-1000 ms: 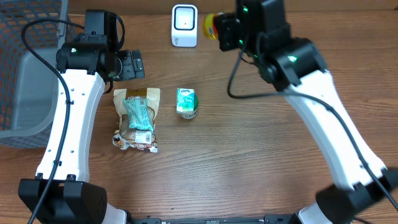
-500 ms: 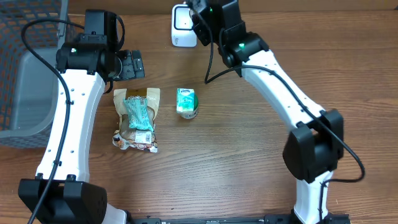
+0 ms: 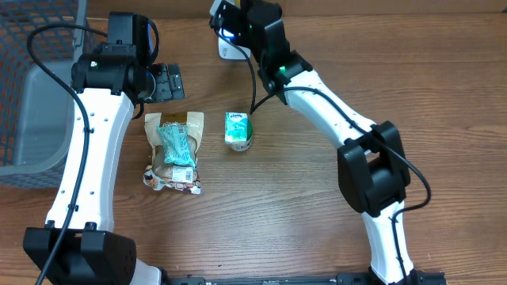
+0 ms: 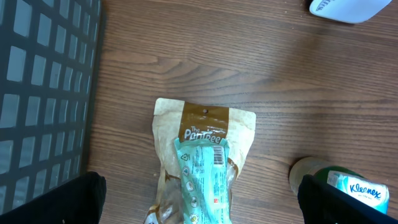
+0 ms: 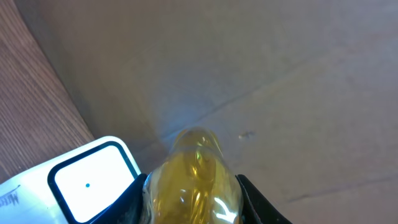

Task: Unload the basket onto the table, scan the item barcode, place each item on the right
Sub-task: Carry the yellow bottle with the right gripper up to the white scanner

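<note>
My right gripper [image 5: 196, 202] is shut on a glossy yellow bottle [image 5: 195, 177], with a black finger on each side of it. The white barcode scanner [image 5: 87, 179] sits just left of the bottle, its window facing me. In the overhead view the right gripper [image 3: 228, 22] hangs over the scanner [image 3: 234, 52] at the table's far edge, and the bottle is hidden under the arm. My left gripper [image 4: 208, 204] is open and empty above a brown and cream snack bag [image 4: 205, 155] with a teal packet on it.
A can with a Kleenex packet on top stands right of the snack bag [image 3: 174, 150]. A dark wire basket [image 3: 36, 87] fills the far left. The left gripper [image 3: 165, 82] hovers near the bag's top edge. A cardboard wall rises behind the scanner.
The right arm swung left with the yellow bottle, from right of the scanner to directly over it. The left arm stayed still.
</note>
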